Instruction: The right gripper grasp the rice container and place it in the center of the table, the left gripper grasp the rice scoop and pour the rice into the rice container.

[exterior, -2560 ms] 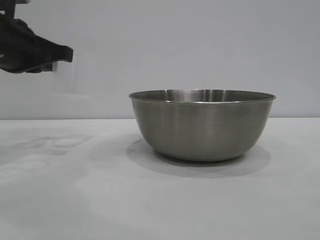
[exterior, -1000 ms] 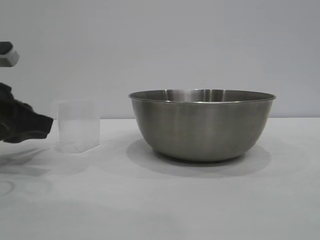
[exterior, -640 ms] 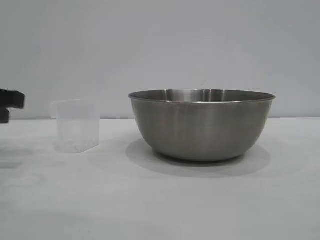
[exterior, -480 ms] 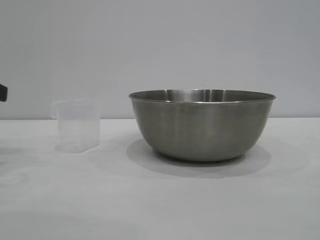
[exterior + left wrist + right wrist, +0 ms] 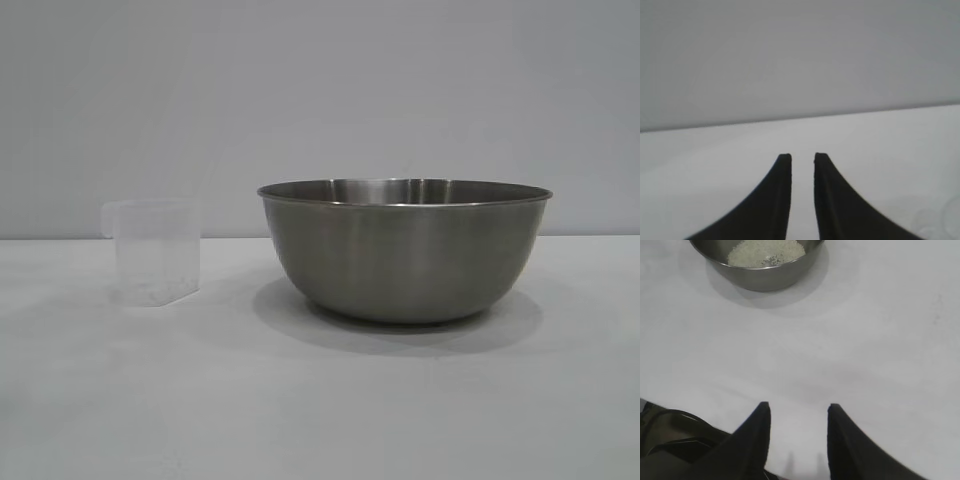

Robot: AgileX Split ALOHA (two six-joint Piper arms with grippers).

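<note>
The rice container (image 5: 405, 250), a large steel bowl, stands on the white table (image 5: 300, 400) right of the middle. In the right wrist view the rice container (image 5: 757, 270) holds a heap of white rice (image 5: 765, 252). The rice scoop (image 5: 153, 250), a clear plastic cup, stands upright to the bowl's left, apart from it, with a few grains at its bottom. My left gripper (image 5: 802, 157) is empty over bare table, its fingers a narrow gap apart. My right gripper (image 5: 796, 410) is open and empty, well back from the bowl. Neither gripper shows in the exterior view.
A plain grey wall (image 5: 320, 90) stands behind the table. Dark cables (image 5: 670, 440) lie beside my right gripper.
My left gripper set the scoop down left of the bowl, let go, and drew back out of the exterior view to the left. The bowl has not moved.
</note>
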